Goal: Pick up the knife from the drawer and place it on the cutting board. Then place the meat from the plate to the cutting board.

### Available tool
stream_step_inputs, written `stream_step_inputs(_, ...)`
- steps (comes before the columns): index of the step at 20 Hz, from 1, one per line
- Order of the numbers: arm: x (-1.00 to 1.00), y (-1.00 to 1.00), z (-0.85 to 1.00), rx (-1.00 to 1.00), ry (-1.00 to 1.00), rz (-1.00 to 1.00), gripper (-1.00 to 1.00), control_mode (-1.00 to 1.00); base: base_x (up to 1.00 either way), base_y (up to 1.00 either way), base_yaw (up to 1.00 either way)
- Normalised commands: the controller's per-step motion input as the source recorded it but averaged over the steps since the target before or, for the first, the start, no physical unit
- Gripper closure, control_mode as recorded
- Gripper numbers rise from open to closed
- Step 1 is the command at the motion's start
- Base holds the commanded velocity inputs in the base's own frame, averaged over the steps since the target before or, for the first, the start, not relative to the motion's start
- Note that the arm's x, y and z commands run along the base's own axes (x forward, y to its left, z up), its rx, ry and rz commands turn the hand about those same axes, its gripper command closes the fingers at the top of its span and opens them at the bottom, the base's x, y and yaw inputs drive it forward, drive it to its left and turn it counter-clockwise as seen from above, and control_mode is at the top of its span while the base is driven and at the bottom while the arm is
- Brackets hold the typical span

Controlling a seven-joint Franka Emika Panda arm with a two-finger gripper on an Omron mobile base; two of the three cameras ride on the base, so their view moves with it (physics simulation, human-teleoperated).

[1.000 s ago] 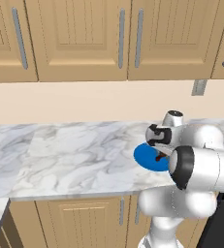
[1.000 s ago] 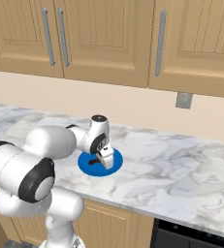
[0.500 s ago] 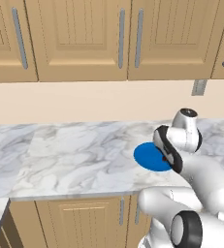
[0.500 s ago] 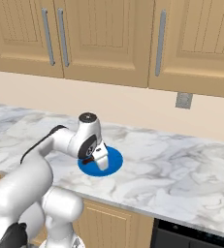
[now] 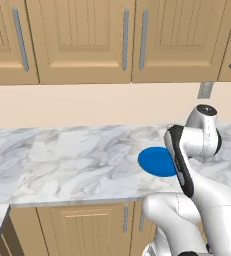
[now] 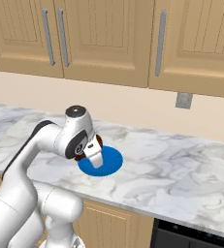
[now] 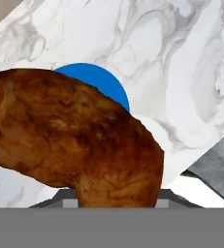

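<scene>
One half of the task is looking close to its end: the gripper [image 6: 95, 156] is holding the meat [image 7: 74, 140] clamped between its fingers, lifted just above the blue plate [image 5: 157, 161], which is lying bare on the marble counter [image 6: 181, 160]. I judge that carrying the meat to the cutting board is remaining. Wooden wall cabinets [image 5: 127, 40] are hanging above a beige wall with a grey outlet [image 6: 183, 100].

Brown meat [image 7: 74, 140] lifted above blue plate [image 6: 109, 163] on counter.
</scene>
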Motion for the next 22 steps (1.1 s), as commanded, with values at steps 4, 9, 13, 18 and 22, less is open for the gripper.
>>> stream_step_inputs(4,-0.17,0.09,0.05,-0.01,-0.01,0.0,1.0,-1.0,0.0,0.0,0.0)
stream_step_inputs(9,-0.23,-0.01,0.0,0.0,-0.09,-0.01,1.0,1.0,-0.4,-0.05,-0.03)
stream_step_inputs(13,0.0,0.0,0.0,0.0,0.0,0.0,1.0,1.0,-1.0,-0.26,-0.16)
stream_step_inputs(18,0.0,0.0,0.0,0.0,0.0,0.0,1.0,1.0,-0.42,-0.53,-0.13)
stream_step_inputs(22,0.0,0.0,0.0,0.0,0.0,0.0,1.0,1.0,-0.02,-0.79,-0.06)
